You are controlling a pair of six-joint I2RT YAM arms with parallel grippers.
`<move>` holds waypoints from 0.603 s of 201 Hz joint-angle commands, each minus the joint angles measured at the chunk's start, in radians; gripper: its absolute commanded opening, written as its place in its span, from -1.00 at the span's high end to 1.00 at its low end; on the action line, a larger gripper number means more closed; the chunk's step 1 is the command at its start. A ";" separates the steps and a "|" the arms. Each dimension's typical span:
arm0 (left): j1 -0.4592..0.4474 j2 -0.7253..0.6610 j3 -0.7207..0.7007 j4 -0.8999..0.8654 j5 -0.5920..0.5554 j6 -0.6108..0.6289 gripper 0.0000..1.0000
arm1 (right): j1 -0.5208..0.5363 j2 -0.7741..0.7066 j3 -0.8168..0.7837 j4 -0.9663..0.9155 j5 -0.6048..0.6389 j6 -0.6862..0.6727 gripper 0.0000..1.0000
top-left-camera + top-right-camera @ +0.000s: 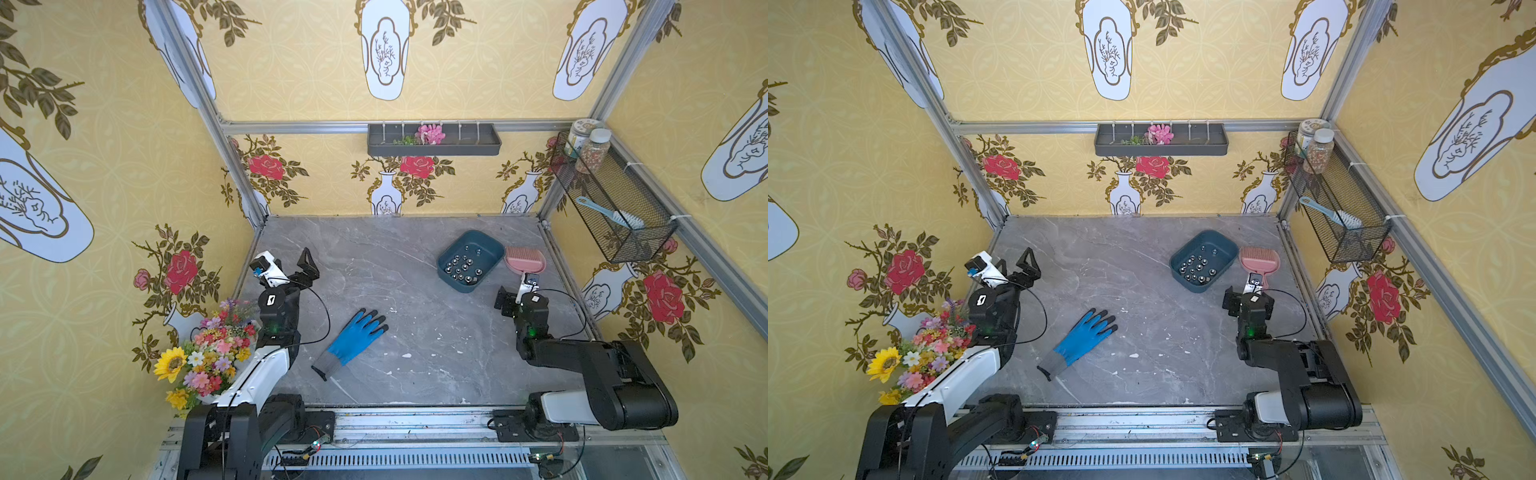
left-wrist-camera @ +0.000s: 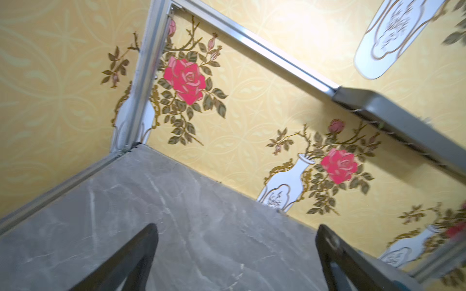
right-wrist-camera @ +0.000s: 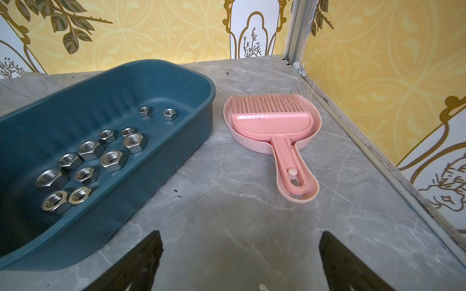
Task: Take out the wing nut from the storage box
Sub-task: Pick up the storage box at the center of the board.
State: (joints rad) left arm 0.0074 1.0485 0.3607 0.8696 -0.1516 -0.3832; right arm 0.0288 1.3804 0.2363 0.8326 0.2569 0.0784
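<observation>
On the grey marble tabletop (image 1: 415,332), the storage box (image 1: 488,257) sits far right, holding hex nuts (image 3: 88,148), just beside a pink dustpan (image 3: 272,126). The right hand (image 3: 240,234) hovers near both, jaws spread, empty. The left hand (image 2: 237,229), raised at the left edge, is likewise released.

Blue glove (image 1: 356,336) w/ grey cuff lay flat near the front-middle of the grey marble table (image 1: 415,374), and a faux bouquet (image 1: 208,353) w/ a sunflower sat at its left edge. Pink brush (image 3: 271,126) lay nested in a pink dustpan (image 3: 302,197) by the right edge, bristles twd the back wall. Black wire basket (image 1: 602,216) on the right wall held 2 jars (image 1: 594,151) & a lt-blue brush (image 1: 611,214); dark shelf (image 1: 434,149) on the back wall held a pink flower (image 1: 431,134).
</observation>
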 commanded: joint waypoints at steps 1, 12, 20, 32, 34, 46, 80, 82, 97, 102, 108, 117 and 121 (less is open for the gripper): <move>0.028 -0.013 0.016 -0.022 0.087 -0.350 -0.98 | -0.009 0.011 0.018 -0.001 -0.026 0.014 -0.95; 0.059 -0.006 0.069 -0.207 0.063 -0.541 -0.98 | -0.011 0.002 0.013 -0.005 -0.027 0.016 -0.95; 0.070 0.013 0.093 -0.235 0.118 -0.547 -0.98 | -0.012 -0.001 0.014 -0.008 -0.027 0.016 -0.95; 0.071 0.046 0.115 -0.195 0.233 -0.498 -0.98 | -0.009 -0.003 0.009 0.005 -0.025 0.011 -0.95; 0.071 0.050 0.120 -0.194 0.250 -0.494 -0.98 | -0.009 -0.005 0.009 0.001 -0.024 0.011 -0.95; 0.071 0.073 0.149 -0.197 0.320 -0.506 -0.98 | -0.007 -0.015 0.008 -0.001 -0.018 0.003 -0.95; 0.069 0.093 0.195 -0.199 0.448 -0.546 -0.98 | 0.008 -0.163 0.152 -0.348 0.057 0.033 -0.95; 0.068 0.095 0.198 -0.199 0.457 -0.546 -0.98 | 0.010 -0.166 0.155 -0.351 0.058 0.035 -0.95; 0.055 0.113 0.231 -0.202 0.491 -0.546 -0.98 | 0.012 -0.182 0.182 -0.393 0.098 0.076 -0.95; 0.048 0.120 0.242 -0.203 0.498 -0.546 -0.98 | 0.013 -0.184 0.196 -0.415 0.119 0.098 -0.95; 0.037 0.126 0.256 -0.214 0.500 -0.546 -0.98 | 0.014 -0.186 0.213 -0.435 0.140 0.117 -0.95; 0.016 0.133 0.279 -0.243 0.496 -0.538 -0.98 | 0.026 -0.190 0.231 -0.446 0.169 0.122 -0.95; 0.006 0.134 0.291 -0.260 0.489 -0.531 -0.98 | 0.034 -0.193 0.238 -0.447 0.199 0.121 -0.95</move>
State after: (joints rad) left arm 0.0471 1.1683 0.6067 0.6540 0.2798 -0.9195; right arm 0.0410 1.2007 0.4332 0.4870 0.3332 0.1394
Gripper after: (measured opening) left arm 0.991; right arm 0.972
